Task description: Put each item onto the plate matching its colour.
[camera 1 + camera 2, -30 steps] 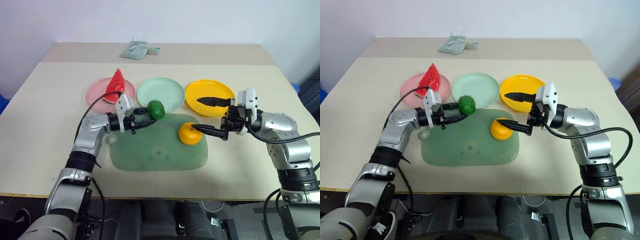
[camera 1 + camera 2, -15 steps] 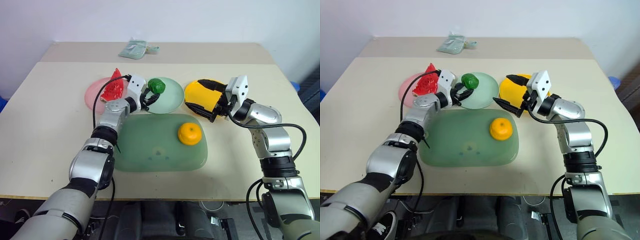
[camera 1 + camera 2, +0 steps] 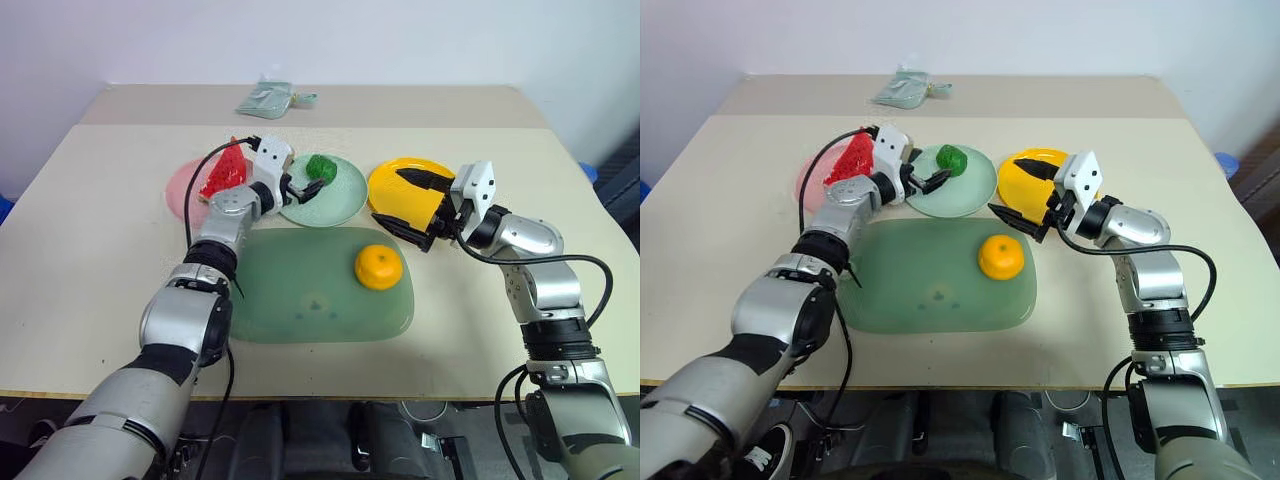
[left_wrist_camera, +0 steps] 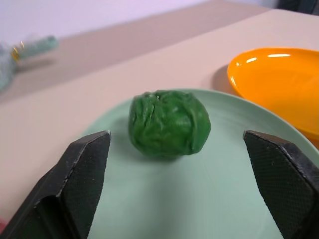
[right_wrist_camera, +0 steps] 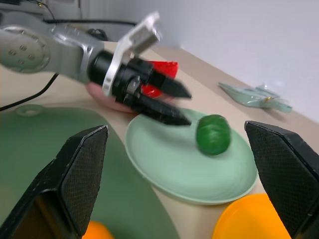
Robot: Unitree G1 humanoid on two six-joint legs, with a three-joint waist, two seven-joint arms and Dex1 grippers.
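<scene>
The dark green bumpy lump (image 3: 320, 167) sits on the pale mint green plate (image 3: 335, 201), toward the plate's 12 o'clock edge, free of any grip. The left tool (image 3: 299, 186) hovers over that plate's 9 o'clock side, its black fingers spread wide with the lump just beyond the tips — not touching it, as the left wrist view confirms.

The red watermelon wedge (image 3: 224, 172) stands upright on the pink plate (image 3: 181, 190), directly at 9 o'clock of the green plate and just beside the left wrist.

The round orange (image 3: 379, 267) rests on the large translucent green board (image 3: 300, 300), at the board's 2 o'clock corner. The yellow-orange plate (image 3: 395, 183) lies at 12 o'clock of the orange, apart from it and carrying no item.

The right tool (image 3: 400, 200) hangs over the yellow-orange plate, fingers spread wide — one tip near the plate's far rim, the other over its near rim. It holds nothing.

A small pale green packet (image 3: 268, 100) lies at the far edge of the counter (image 3: 90, 230), well apart from the plates.
</scene>
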